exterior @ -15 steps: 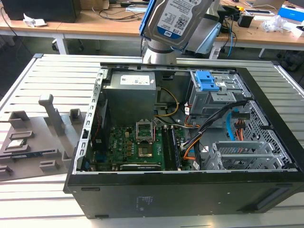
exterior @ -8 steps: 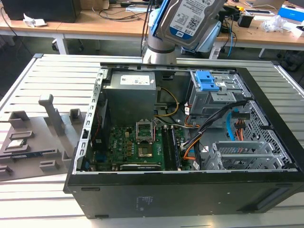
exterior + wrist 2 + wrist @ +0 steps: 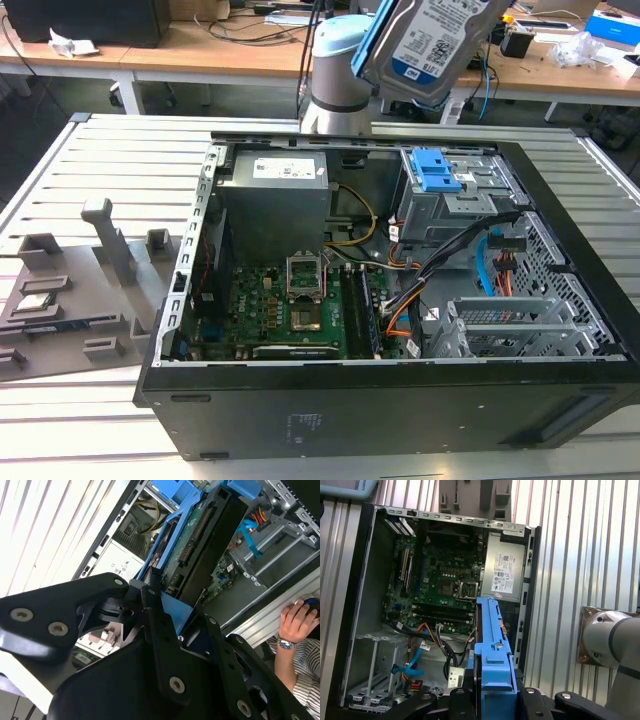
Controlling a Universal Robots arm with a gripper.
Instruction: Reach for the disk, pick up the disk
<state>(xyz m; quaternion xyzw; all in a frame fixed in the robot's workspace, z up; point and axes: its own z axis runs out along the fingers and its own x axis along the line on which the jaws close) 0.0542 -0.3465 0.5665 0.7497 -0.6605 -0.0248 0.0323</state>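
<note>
The disk (image 3: 436,45), a silver-grey drive with a white-and-blue label in a bright blue bracket, hangs tilted high above the back of the open computer case (image 3: 560,400). In both wrist views my gripper (image 3: 494,694) is shut on the disk's blue bracket (image 3: 492,647), with a black finger pressed against each side. In the second wrist view the disk (image 3: 200,535) stretches away from my gripper (image 3: 175,612) over the case interior, showing its green circuit board side.
Below stands the grey drive cage with blue latches (image 3: 440,170), beside the power supply (image 3: 275,195) and motherboard (image 3: 290,300). A grey fixture tray (image 3: 70,290) lies at the exterior view's left on the slatted table (image 3: 130,150). A person's hand (image 3: 295,622) rests beside the case.
</note>
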